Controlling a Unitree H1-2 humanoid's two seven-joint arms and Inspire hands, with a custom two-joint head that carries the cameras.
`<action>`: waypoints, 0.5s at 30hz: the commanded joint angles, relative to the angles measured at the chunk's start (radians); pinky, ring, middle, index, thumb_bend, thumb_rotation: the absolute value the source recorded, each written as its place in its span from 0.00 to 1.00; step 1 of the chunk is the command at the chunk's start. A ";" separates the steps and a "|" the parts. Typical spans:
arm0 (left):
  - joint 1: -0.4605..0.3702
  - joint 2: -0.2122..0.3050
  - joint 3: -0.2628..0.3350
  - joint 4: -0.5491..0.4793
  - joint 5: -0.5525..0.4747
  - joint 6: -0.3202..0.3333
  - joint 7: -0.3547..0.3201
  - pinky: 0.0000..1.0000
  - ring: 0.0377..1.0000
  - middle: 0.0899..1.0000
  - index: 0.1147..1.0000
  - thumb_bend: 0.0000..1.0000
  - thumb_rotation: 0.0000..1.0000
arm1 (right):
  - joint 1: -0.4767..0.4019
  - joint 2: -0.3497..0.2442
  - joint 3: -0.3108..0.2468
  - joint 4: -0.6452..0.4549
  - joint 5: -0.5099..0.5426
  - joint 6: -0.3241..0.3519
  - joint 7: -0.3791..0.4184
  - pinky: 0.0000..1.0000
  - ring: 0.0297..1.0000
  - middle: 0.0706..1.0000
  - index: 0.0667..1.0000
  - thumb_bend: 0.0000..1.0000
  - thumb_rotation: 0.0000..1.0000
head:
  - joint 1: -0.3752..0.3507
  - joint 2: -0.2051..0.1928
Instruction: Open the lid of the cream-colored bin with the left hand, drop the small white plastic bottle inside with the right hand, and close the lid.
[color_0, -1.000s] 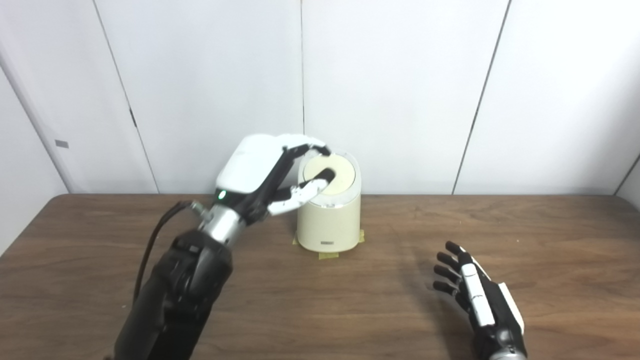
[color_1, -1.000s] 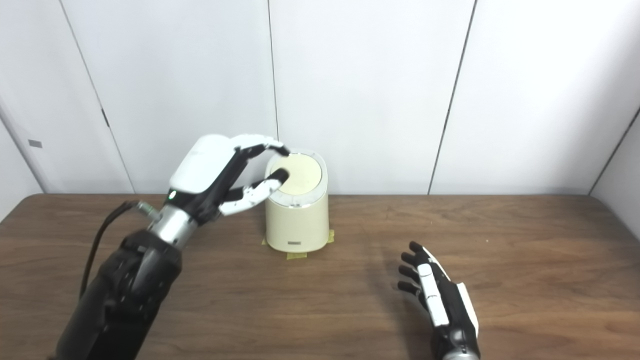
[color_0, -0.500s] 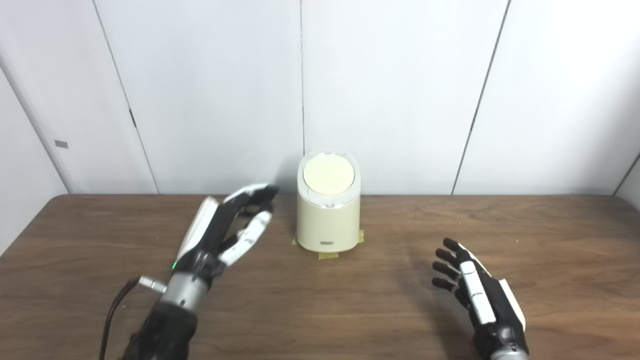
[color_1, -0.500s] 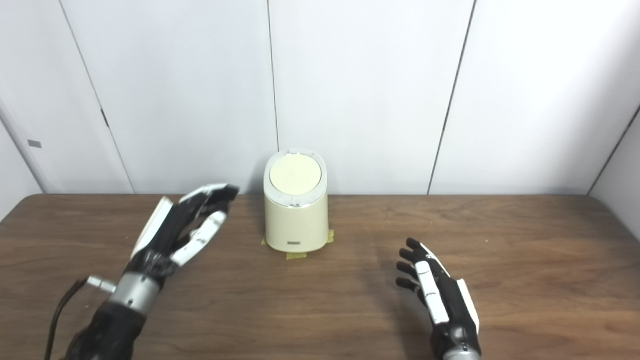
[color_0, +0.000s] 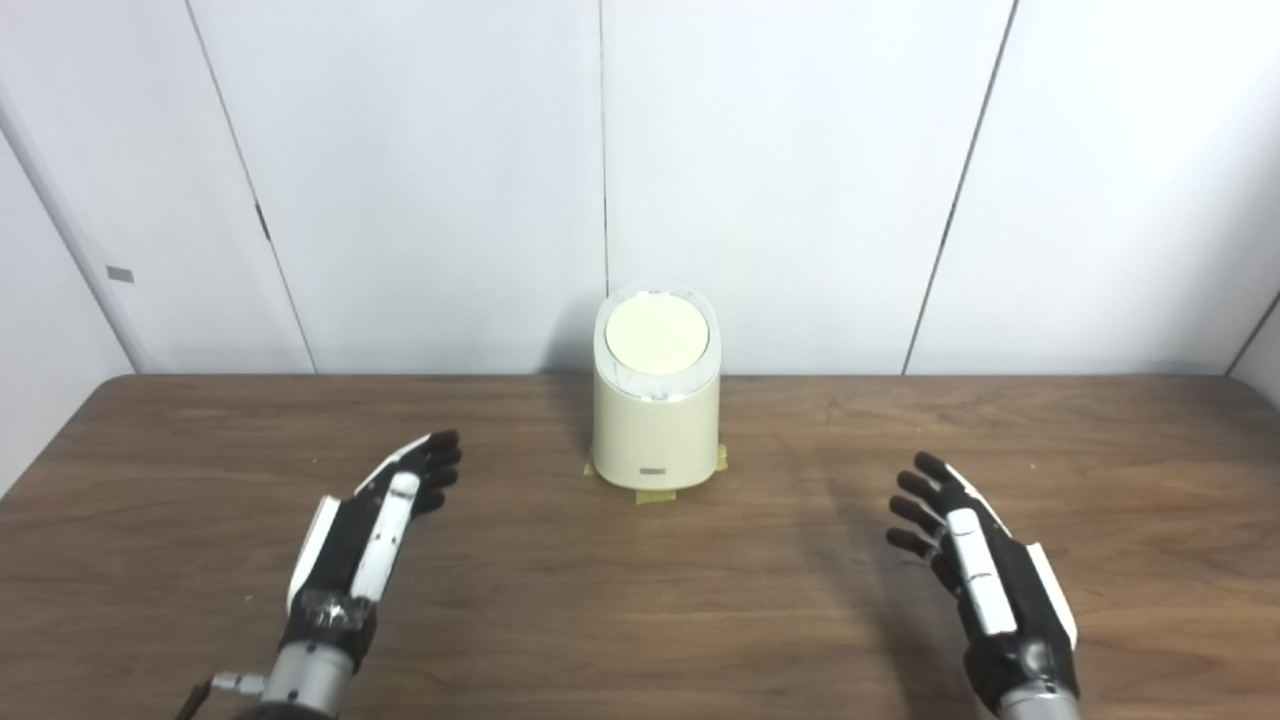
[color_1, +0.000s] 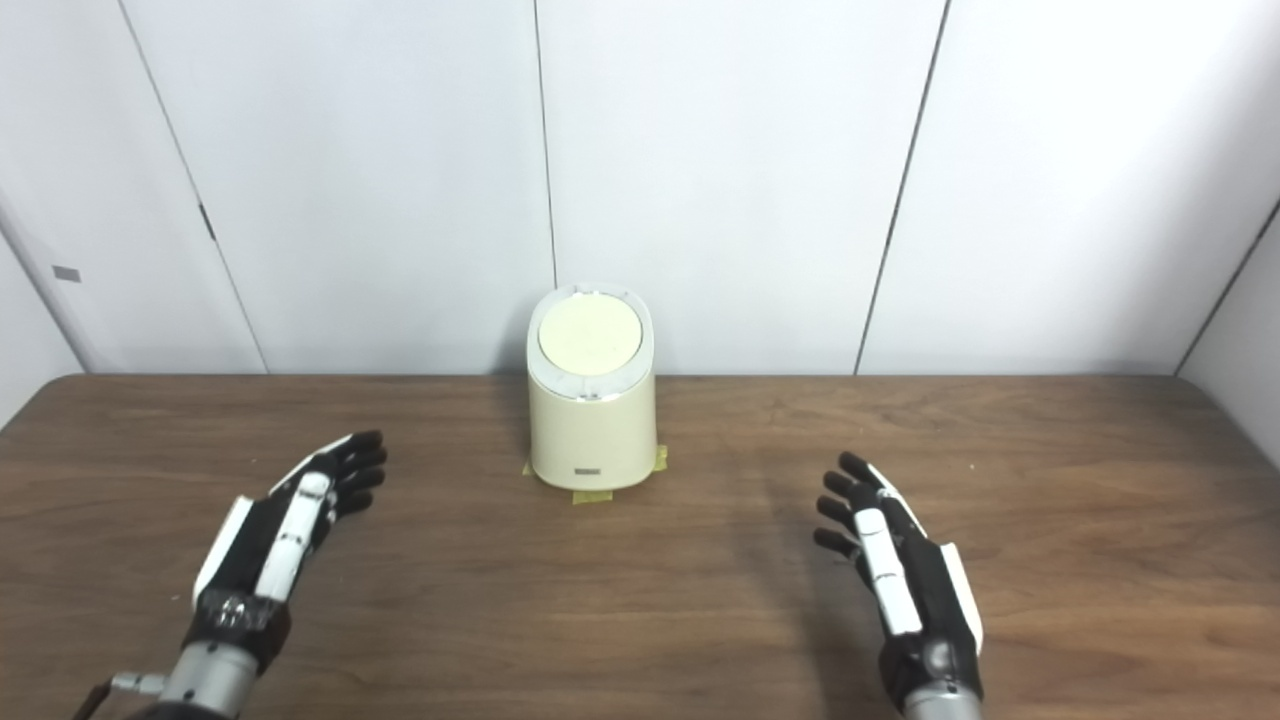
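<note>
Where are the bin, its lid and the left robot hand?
cream-colored bin (color_0: 655, 430), left eye view, front wall of the body.
lid (color_0: 657, 336), left eye view, middle of the round top.
left robot hand (color_0: 372, 525), left eye view, back of the hand.

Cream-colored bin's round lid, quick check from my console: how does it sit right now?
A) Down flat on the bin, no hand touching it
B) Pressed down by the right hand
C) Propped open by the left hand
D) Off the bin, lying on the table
A: the round lid sits flat on the cream-colored cylindrical bin, while the left hand and right hand are open, apart from it, over the brown wooden table.
</note>
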 joint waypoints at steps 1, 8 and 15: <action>-0.016 -0.007 0.003 -0.015 -0.045 -0.025 0.012 0.88 0.86 0.85 0.86 0.36 1.00 | -0.012 -0.008 -0.008 -0.014 -0.002 -0.055 0.001 0.76 0.83 0.85 0.86 0.54 0.86 | -0.001 0.002; 0.004 -0.023 0.012 -0.024 -0.104 -0.010 0.038 0.91 0.89 0.89 0.89 0.39 1.00 | 0.003 -0.031 -0.002 -0.021 -0.014 -0.045 0.013 0.83 0.89 0.90 0.90 0.52 0.90 | 0.002 0.009; 0.016 -0.014 0.011 -0.021 -0.133 -0.023 0.043 0.94 0.91 0.90 0.90 0.43 1.00 | 0.012 -0.041 -0.007 -0.011 -0.001 -0.049 0.018 0.87 0.92 0.93 0.94 0.52 0.91 | 0.008 0.019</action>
